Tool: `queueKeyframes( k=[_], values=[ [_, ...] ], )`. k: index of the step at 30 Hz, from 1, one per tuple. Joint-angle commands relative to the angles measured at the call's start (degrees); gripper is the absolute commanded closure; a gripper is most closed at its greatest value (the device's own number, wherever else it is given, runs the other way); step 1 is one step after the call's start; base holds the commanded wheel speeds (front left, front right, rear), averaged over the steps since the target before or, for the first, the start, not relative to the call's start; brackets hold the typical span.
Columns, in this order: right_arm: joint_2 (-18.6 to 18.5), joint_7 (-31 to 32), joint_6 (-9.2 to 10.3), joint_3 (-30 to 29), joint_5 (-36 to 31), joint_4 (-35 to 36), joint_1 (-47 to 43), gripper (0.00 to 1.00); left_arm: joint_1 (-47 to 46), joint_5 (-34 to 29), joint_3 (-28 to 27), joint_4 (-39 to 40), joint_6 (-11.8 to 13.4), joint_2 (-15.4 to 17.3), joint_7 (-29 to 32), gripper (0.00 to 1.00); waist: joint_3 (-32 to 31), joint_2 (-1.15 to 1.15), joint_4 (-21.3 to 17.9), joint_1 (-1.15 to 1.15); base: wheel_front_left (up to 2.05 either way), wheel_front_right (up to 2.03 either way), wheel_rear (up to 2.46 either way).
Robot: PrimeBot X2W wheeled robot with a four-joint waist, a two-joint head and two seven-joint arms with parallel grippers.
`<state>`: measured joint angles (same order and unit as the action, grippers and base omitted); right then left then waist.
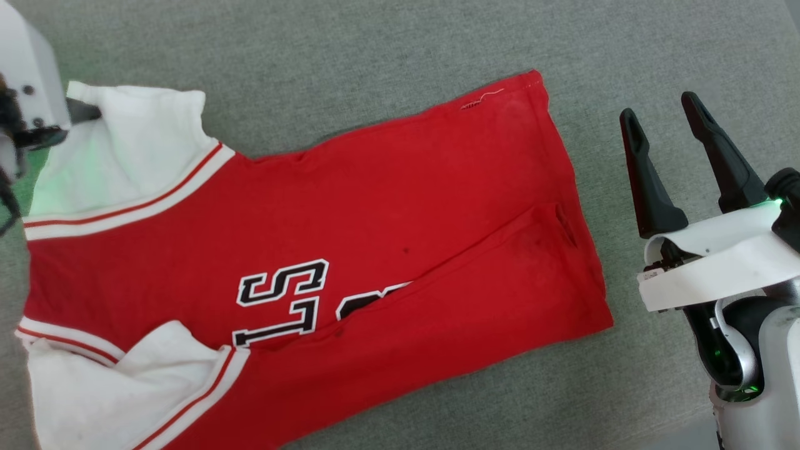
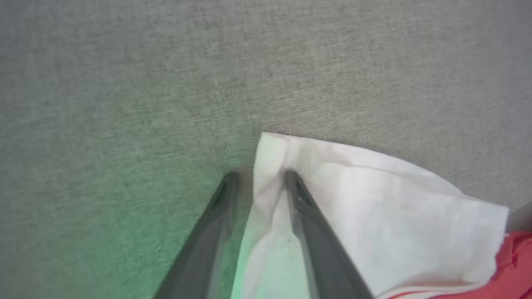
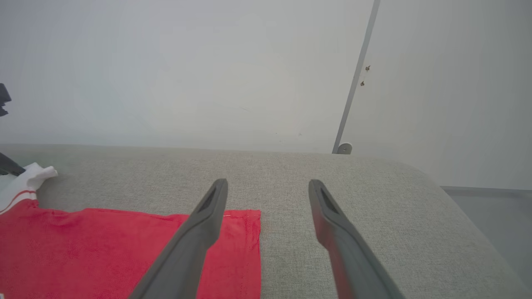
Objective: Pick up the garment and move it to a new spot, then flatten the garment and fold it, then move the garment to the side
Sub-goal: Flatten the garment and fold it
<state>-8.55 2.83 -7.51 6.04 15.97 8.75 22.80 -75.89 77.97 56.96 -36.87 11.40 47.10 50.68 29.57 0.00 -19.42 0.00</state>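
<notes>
Left gripper (image 2: 259, 176) is sitting at the corner of the white sleeve (image 2: 374, 195), fingers straddling a fold; whether they are pinching it I cannot tell; right gripper (image 1: 659, 107) is hovering, fingers apart, just beside the red hem; the shirt (image 1: 375, 206) is lying spread across the grey cushion (image 1: 375, 50), hem toward its right edge.

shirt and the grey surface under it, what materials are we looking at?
Shirt: soft matte knit, likely cotton or polyester; it creases and has a stitched hem with a loose thread. Grey surface: matte woven upholstery cloth, probably padded; flecked weave, rounded edge in the right wrist view.
</notes>
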Motion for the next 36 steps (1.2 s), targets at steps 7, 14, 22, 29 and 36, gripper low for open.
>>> queueKeyframes(
  k=[7, 14, 22, 29, 36],
  values=[
    [-0.5, 7.24, 0.04, -0.08, 2.54, -2.05, 2.4, 0.0, 2.52, -1.76, 1.03, 0.34, -5.42, -3.14, -5.73, 1.0, 0.0, 0.0, 0.47, 0.0, 0.0, 0.0, 0.0],
    [-1.89, 20.83, 0.04, 0.72, 5.13, -12.04, 11.8, 0.0, 1.03, -1.99, 1.08, -1.94, -6.55, -4.92, -5.97, 1.0, 0.08, 0.0, 2.24, 0.0, 0.0, 0.0, 0.0],
    [-3.09, 33.95, 0.02, 6.35, 11.9, -30.87, 26.2, 0.0, -0.3, -2.15, 1.05, -4.62, -7.47, -6.96, -6.29, 1.0, 0.46, 0.0, 4.58, 0.0, 0.0, 0.0, 0.0],
    [-3.14, 43.2, 0.02, 11.52, 15.21, -45.54, 33.11, 0.85, -0.43, -2.38, 1.35, -6.74, -8.86, -8.99, -7.04, 1.0, 0.18, 0.0, 6.57, 0.0, 0.0, 0.0, 0.0],
    [-5.16, 41.6, 0.02, 13.94, 17.45, -49.61, 36.17, 1.0, -0.59, -3.11, 1.66, -9.48, -10.85, -10.47, -8.62, 1.0, -1.14, 0.0, 8.28, 0.0, 0.0, 0.0, 0.0]
  ],
)
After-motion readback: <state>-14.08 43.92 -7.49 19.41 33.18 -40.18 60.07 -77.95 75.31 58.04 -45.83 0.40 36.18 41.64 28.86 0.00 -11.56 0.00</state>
